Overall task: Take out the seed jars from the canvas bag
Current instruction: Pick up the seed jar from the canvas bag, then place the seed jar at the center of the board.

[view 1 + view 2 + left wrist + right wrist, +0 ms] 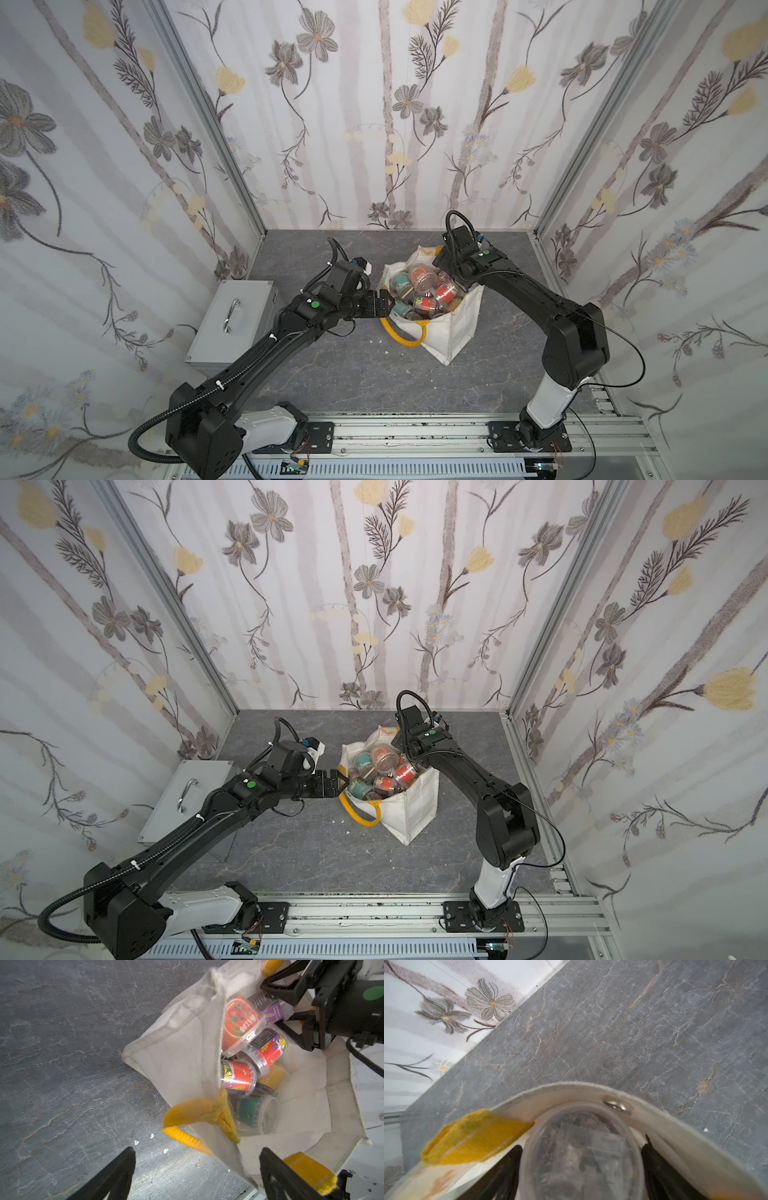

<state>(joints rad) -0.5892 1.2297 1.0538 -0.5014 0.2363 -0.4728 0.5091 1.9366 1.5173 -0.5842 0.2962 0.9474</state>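
- Canvas bag stands on the tabletop, seed jars heaped inside.
- Left fingers spread wide, straddling its left rim.
- Right fingers flank a clear jar at the far rim; grip unclear.

We see matt woven cloth on the canvas bag, coarse yellow webbing handles, glossy clear plastic seed jars, a shiny metal snap, and a dull grey metal box.

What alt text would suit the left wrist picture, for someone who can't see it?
An open canvas bag with yellow handles, holding labelled seed jars, sits on a grey table. The left gripper straddles its rim, jaws wide; the right gripper reaches in among them.
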